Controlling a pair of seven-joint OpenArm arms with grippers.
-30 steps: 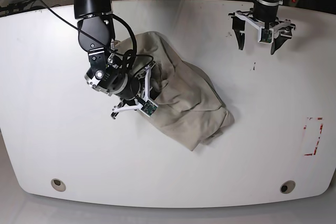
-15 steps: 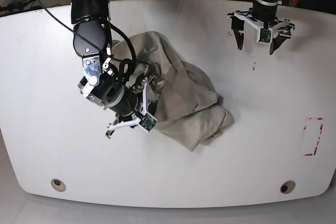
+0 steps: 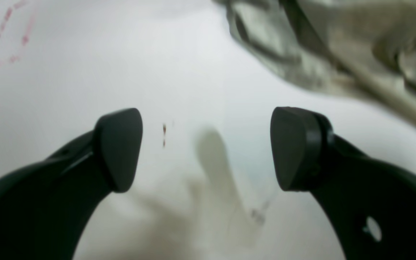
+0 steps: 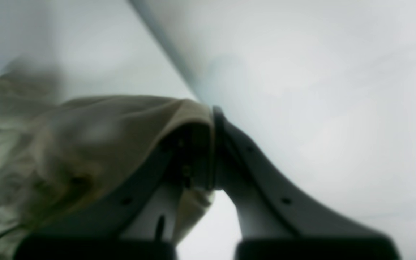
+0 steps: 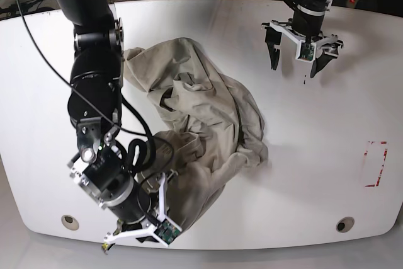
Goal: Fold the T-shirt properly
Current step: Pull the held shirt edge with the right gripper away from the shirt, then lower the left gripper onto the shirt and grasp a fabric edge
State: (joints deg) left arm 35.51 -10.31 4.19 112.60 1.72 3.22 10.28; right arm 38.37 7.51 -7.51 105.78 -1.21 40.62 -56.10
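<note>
One T-shirt (image 5: 201, 118) on the table (image 5: 327, 174), beige-khaki, crumpled and unfolded. It lies left of table centre in the base view, stretched from about 11 o'clock down to about 7 o'clock, with heavy wrinkles and a bunched lobe toward 3 o'clock. Its lower end is drawn toward the near table edge.

Right gripper (image 5: 141, 231) sits at that lower end, near the 7 o'clock edge. Right wrist view: jaws clenched on a fold of the shirt (image 4: 95, 130), fabric draped over one finger and pinched between the two.

Left gripper (image 5: 301, 61) hovers at about 1 o'clock, well apart from the shirt. Left wrist view: jaws released, spread wide, nothing between the pads (image 3: 119, 148); bare tabletop shows in the gap, shirt edge (image 3: 338, 47) at upper right.

Red marking (image 5: 376, 164) on the table near 3 o'clock. Two round holes (image 5: 70, 222) near the front edge.
</note>
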